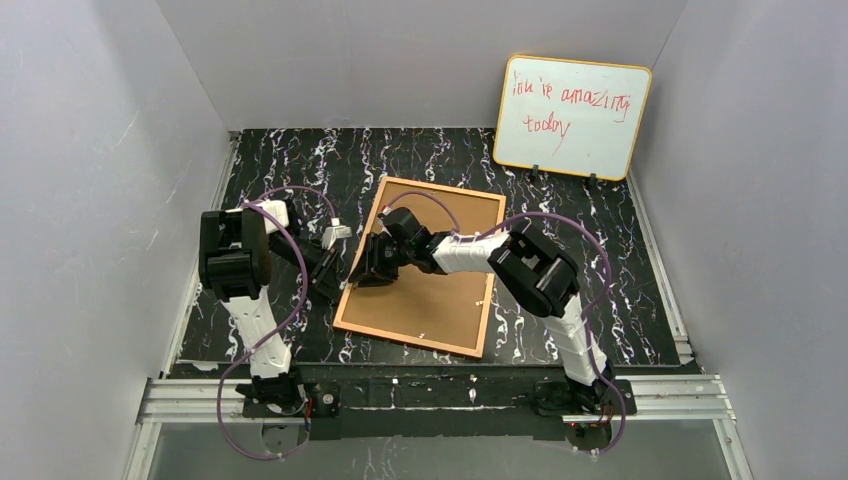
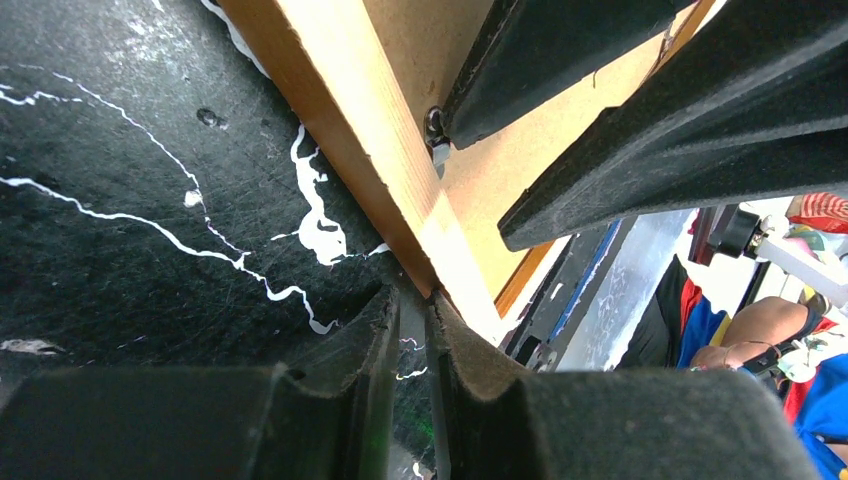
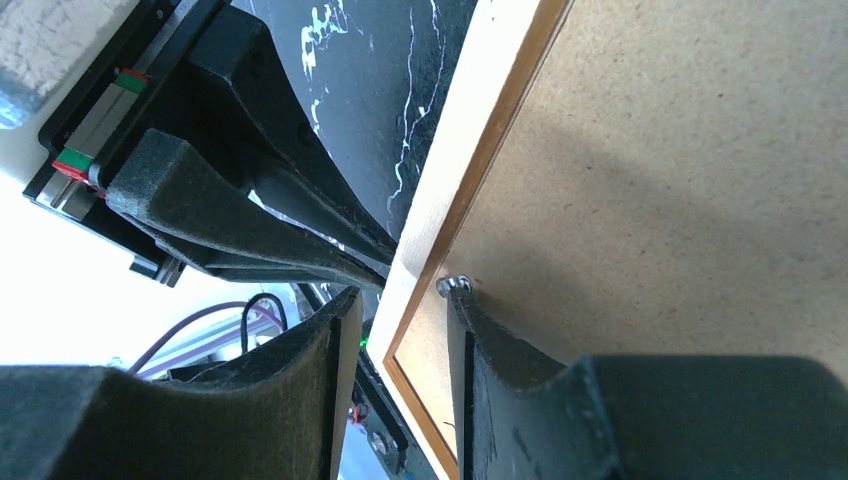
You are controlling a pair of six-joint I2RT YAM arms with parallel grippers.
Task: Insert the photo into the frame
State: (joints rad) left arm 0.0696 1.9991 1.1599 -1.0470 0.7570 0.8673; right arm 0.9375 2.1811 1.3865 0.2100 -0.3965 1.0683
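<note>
The frame [image 1: 440, 305] lies back up on the black marbled table, its plain brown board [image 3: 680, 180] facing me inside the orange-brown rim [image 2: 370, 130]. My left gripper [image 1: 338, 290] [image 2: 412, 300] is shut, its tips pressed against the outer side of the frame's left rim with nothing between them. My right gripper [image 1: 360, 275] [image 3: 400, 300] reaches across the board and stands open over that same rim. One fingertip sits outside the rim; the other rests on the board at a small metal tab [image 3: 455, 285] [image 2: 436, 125]. The photo is not in view.
A yellow-edged whiteboard [image 1: 572, 118] with red handwriting leans against the back wall at the right. Grey walls close in the table on the left, back and right. Both arm bases sit on the rail [image 1: 440, 392] at the near edge.
</note>
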